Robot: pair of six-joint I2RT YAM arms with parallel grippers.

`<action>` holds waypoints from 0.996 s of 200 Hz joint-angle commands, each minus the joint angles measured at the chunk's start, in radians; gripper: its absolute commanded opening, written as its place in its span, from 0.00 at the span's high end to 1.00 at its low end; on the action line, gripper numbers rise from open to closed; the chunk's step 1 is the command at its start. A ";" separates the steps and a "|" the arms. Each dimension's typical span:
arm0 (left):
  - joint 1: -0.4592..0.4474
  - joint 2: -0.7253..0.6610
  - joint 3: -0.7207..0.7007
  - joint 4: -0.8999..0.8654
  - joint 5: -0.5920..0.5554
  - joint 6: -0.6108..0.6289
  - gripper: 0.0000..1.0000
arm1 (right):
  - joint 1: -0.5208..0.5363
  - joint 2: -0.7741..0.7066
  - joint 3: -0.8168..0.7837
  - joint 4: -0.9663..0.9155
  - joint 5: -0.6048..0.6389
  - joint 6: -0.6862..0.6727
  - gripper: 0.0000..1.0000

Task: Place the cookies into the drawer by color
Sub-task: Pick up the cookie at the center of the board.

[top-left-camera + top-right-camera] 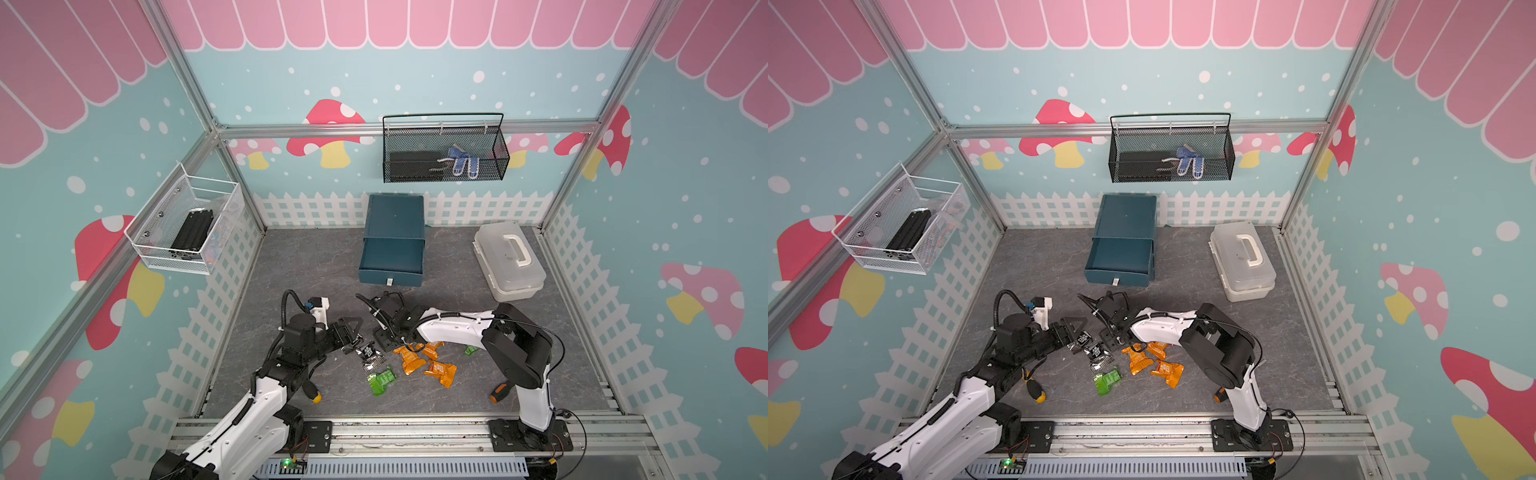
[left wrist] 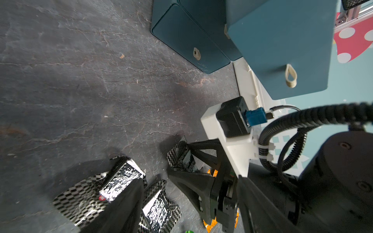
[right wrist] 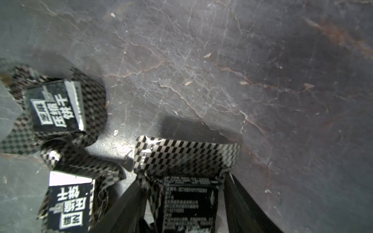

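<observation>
One black-silver checkered foil packet point(image 3: 187, 157) sits between the jaws of the right gripper point(image 3: 184, 182), both fingers point(image 3: 129, 201) pressed on its crinkled sides. It lies on the table point(image 1: 291, 270) in front of the dark teal three-drawer cabinet point(image 1: 395, 212), which has one drawer point(image 1: 390, 277) pulled out. Risk, we judge: slick foil buckles and slips on lift, or arms collide, since the left gripper point(image 1: 352, 334) hangs spread just beside. Pose: right arm point(image 1: 453, 328) reaches low, forearm near level, wrist pitched down.
</observation>
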 commanded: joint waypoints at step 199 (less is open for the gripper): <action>0.005 -0.080 0.082 0.149 0.158 -0.080 0.25 | 0.029 -0.397 -0.077 -0.110 -0.030 0.013 0.69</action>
